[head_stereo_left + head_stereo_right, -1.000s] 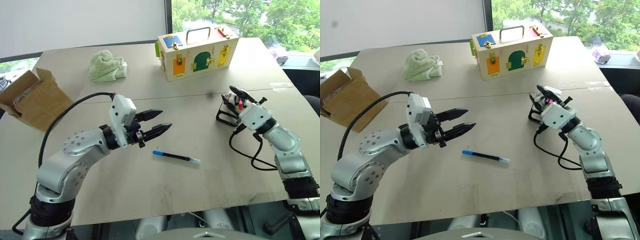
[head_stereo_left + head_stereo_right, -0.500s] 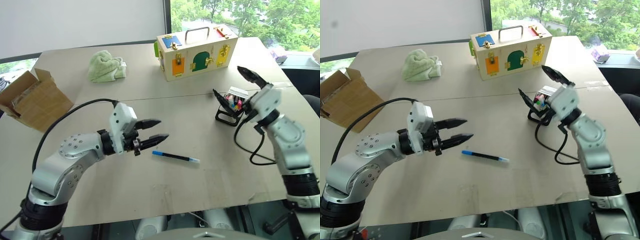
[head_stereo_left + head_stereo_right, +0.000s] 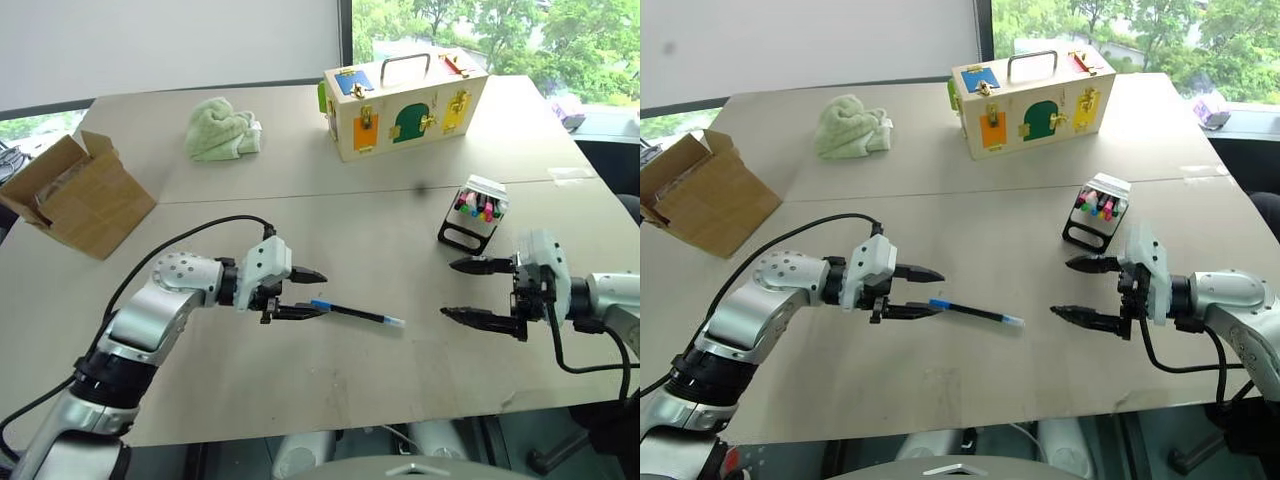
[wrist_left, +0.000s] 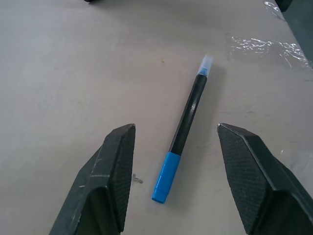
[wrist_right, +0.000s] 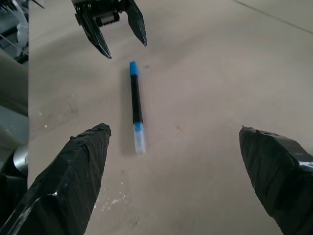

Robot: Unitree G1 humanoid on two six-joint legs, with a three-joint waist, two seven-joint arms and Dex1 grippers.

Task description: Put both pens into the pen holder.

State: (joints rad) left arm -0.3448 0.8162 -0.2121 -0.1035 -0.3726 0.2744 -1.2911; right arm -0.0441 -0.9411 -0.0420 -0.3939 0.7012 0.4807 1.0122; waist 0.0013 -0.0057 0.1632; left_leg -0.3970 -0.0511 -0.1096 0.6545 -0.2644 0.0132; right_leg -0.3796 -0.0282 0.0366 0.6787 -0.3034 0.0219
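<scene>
— Now, status of the blue-ended pen [image 3: 350, 313]?

— Lying flat on the surface [image 3: 300, 400]. My left pincer [image 3: 305, 293] has come down with jaws spread astride its blue end, not yet touching.

— And the right?

— My right pincer [image 3: 478, 292] has drawn back from the pen holder [image 3: 472, 212], jaws wide, holding nothing. I judge one pen remains to place.
</scene>
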